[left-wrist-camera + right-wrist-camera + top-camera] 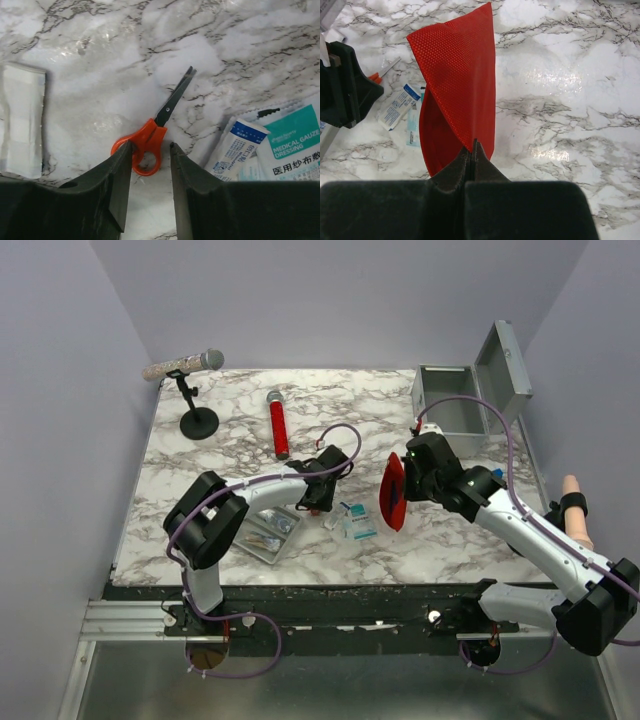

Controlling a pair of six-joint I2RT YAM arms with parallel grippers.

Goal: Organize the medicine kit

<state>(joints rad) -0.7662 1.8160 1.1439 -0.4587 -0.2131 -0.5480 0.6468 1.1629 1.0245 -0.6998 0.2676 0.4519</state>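
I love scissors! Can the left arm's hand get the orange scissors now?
Probably yes: the left hand sits open right at the scissors' orange handle, with nothing lying in between.

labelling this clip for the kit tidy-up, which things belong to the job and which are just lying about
Job: grey metal hinged-lid box; red mesh fabric pouch; orange-handled steel scissors; teal paper gauze packet.
Lying about: silver microphone on black stand; red cylinder with silver head.

marble table: medicine kit, scissors, gauze
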